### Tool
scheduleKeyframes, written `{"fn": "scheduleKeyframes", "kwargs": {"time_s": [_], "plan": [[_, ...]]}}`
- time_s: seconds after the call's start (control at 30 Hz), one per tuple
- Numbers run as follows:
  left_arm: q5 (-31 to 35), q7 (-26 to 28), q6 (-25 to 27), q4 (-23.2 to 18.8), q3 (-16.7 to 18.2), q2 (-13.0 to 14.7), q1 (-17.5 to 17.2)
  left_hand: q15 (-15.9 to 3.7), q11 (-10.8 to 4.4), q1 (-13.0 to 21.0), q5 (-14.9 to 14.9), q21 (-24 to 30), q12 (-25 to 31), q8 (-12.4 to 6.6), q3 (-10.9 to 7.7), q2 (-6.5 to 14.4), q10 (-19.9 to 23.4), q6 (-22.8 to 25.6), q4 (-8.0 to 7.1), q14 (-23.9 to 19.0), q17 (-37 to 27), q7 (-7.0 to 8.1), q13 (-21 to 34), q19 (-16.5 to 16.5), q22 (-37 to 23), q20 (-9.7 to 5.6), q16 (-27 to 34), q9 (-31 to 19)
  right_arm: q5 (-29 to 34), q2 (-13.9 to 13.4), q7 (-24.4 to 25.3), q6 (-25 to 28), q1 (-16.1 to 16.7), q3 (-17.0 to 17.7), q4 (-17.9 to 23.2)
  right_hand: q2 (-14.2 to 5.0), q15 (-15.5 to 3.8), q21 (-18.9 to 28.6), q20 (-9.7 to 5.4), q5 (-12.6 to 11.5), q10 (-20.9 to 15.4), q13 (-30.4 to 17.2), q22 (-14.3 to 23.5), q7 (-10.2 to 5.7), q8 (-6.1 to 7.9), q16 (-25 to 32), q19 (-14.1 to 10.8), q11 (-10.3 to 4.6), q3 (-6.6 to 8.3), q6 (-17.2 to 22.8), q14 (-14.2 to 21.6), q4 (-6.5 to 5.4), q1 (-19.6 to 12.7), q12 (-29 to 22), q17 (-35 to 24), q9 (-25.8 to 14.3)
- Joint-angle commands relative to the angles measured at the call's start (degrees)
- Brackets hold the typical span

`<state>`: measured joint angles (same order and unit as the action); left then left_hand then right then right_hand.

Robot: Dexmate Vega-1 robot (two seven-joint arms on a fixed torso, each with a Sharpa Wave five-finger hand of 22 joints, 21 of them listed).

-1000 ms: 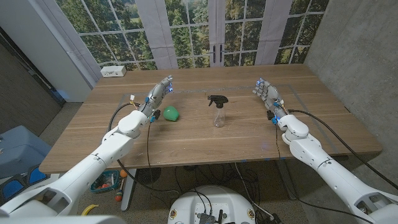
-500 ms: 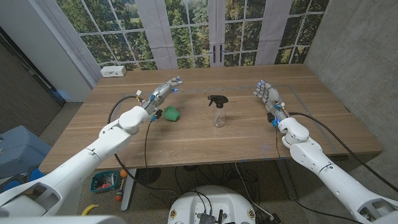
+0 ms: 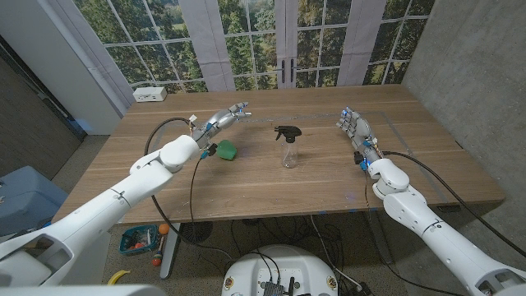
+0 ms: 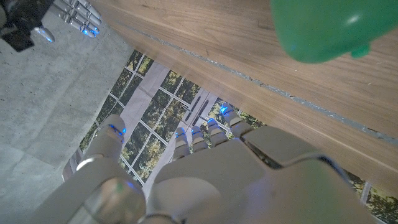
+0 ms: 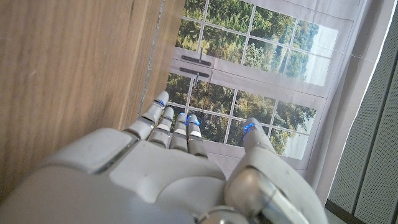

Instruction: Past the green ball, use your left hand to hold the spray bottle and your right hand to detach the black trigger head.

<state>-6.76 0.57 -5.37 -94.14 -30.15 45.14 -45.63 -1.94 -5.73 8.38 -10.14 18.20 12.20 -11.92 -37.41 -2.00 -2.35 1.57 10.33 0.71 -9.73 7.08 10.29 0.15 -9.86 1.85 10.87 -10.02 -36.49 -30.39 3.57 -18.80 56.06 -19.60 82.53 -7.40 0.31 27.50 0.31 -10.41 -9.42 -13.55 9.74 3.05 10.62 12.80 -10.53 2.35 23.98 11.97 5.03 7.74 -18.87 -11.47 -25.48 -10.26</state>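
A clear spray bottle (image 3: 289, 154) with a black trigger head (image 3: 287, 131) stands upright near the table's middle. The green ball (image 3: 226, 150) lies to its left; it also shows close up as the green ball (image 4: 323, 28) in the left wrist view. My left hand (image 3: 226, 117) reaches over the table just beyond the ball, fingers stretched toward the bottle, holding nothing; its back, left hand (image 4: 205, 174), appears in its wrist view. My right hand (image 3: 353, 125) stands at the right with fingers straight and apart, empty; right hand (image 5: 168, 168) in its own view.
A white box (image 3: 149, 94) sits at the table's far left corner. Windows run behind the far edge of the table (image 3: 345, 177). A blue bin (image 3: 20, 197) stands on the floor at the left.
My left hand has swung right, from beyond the ball's far-left side to past the ball, fingers now pointing toward the bottle. The right hand has hardly moved.
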Motion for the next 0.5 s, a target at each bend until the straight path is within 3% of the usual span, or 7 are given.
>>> {"fn": "scheduleKeyframes", "kwargs": {"time_s": [0.03,0.5], "plan": [[6.8,-4.0,0.7,-1.7,-2.7,2.3,2.5,-2.27,0.02,0.9,0.2,-0.2,-0.3,-0.34,-0.11,-0.2,0.2,0.7,0.46,-0.4,-0.2,0.41,0.1,0.6,-0.2,0.11,-0.2,-0.1,0.4,0.0,1.3,-0.2,1.3,0.3,1.4,-0.57,0.08,-0.1,0.16,-0.3,-0.7,-0.2,0.2,0.18,0.60,0.5,-0.8,0.17,0.08,0.7,0.7,0.28,0.0,-0.4,-0.1,-0.3],[12.7,-9.0,0.1,-2.3,-4.5,4.2,4.9,-2.38,-0.37,2.2,0.3,-0.4,-0.4,-0.37,-0.03,-1.2,0.4,1.1,0.56,-0.7,-0.2,0.95,0.2,1.7,-0.2,-0.41,-0.2,-0.2,1.3,0.3,3.2,-0.5,2.5,0.2,2.7,-0.57,0.18,-0.4,0.24,-0.3,-0.9,-0.1,0.2,0.23,0.61,0.7,-1.0,0.29,0.00,0.8,0.9,0.29,0.1,-0.5,-0.1,-0.3]]}}
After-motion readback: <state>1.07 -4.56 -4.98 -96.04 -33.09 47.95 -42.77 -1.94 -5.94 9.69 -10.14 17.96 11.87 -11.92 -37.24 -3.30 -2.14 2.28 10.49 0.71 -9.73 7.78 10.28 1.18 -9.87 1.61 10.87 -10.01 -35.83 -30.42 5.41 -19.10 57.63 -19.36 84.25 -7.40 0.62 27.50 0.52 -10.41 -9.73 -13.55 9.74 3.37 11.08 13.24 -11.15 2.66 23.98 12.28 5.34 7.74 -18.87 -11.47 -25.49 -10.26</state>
